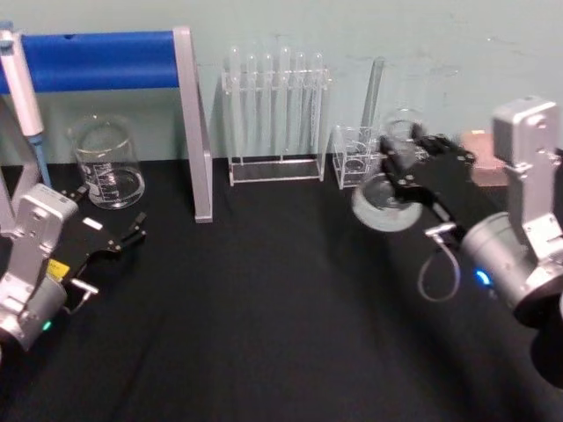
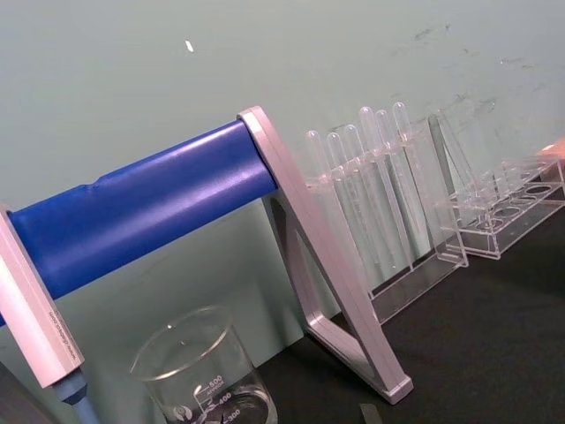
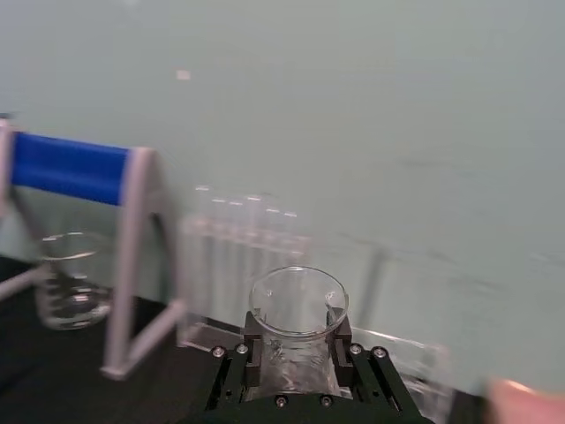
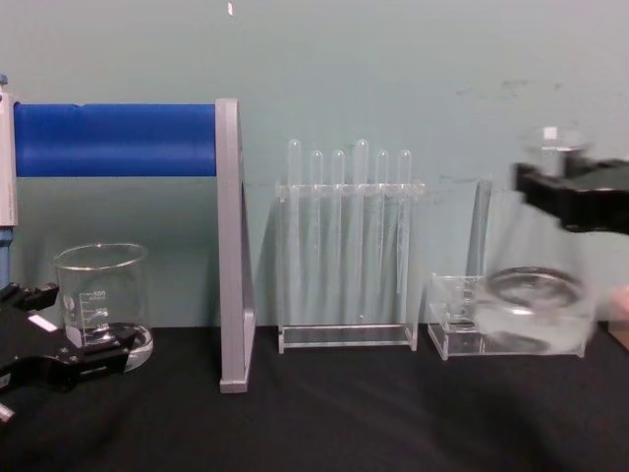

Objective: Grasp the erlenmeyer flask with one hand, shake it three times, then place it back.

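The erlenmeyer flask [image 1: 384, 204] is a clear glass cone, held off the black table at the right and tilted, its wide base facing me in the head view. My right gripper [image 1: 406, 158] is shut on its neck. From the chest, the flask [image 4: 534, 305] looks smeared by motion, and its base hangs in front of the small acrylic rack with the black right gripper [image 4: 570, 192] clamped just under the rim. In the right wrist view the flask's mouth [image 3: 298, 300] rises between the two fingers [image 3: 256, 340]. My left gripper [image 1: 132, 230] rests open at the far left, in front of the beaker.
A graduated beaker [image 1: 107, 164] stands at the back left under a blue bar stand [image 1: 97, 60] with a grey leg [image 1: 195, 123]. A test tube rack [image 1: 275, 114] and a small acrylic rack [image 1: 352, 158] with a tall tube [image 1: 374, 92] line the back wall.
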Controlling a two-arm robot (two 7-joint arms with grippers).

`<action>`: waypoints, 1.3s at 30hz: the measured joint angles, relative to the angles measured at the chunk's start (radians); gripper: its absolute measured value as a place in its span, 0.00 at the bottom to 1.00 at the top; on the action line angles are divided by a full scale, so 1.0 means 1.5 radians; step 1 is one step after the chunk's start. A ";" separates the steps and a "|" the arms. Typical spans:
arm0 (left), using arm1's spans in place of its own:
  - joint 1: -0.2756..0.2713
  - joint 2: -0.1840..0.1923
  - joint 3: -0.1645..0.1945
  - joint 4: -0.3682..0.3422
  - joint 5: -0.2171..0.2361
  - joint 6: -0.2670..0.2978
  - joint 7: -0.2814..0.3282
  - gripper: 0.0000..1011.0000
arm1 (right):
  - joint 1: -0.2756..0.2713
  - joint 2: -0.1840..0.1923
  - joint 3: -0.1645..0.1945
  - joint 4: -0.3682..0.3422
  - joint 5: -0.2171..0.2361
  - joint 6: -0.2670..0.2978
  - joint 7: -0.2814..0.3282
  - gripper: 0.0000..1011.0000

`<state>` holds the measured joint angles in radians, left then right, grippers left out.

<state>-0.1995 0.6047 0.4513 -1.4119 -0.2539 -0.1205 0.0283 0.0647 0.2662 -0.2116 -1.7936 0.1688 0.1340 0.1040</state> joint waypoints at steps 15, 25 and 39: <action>0.000 0.000 0.000 0.000 0.000 0.000 0.000 0.99 | -0.068 -0.019 0.076 -0.049 -0.025 0.020 -0.058 0.44; 0.000 0.000 0.000 0.000 0.000 0.000 0.000 0.99 | -0.028 -0.026 0.041 -0.014 -0.027 0.020 0.015 0.44; 0.000 0.000 0.000 0.000 0.000 0.000 0.000 0.99 | 0.056 -0.020 -0.080 0.058 0.009 0.001 0.164 0.44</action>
<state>-0.1995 0.6047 0.4514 -1.4120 -0.2539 -0.1205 0.0282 0.1494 0.2363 -0.3316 -1.7071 0.1823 0.1350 0.3501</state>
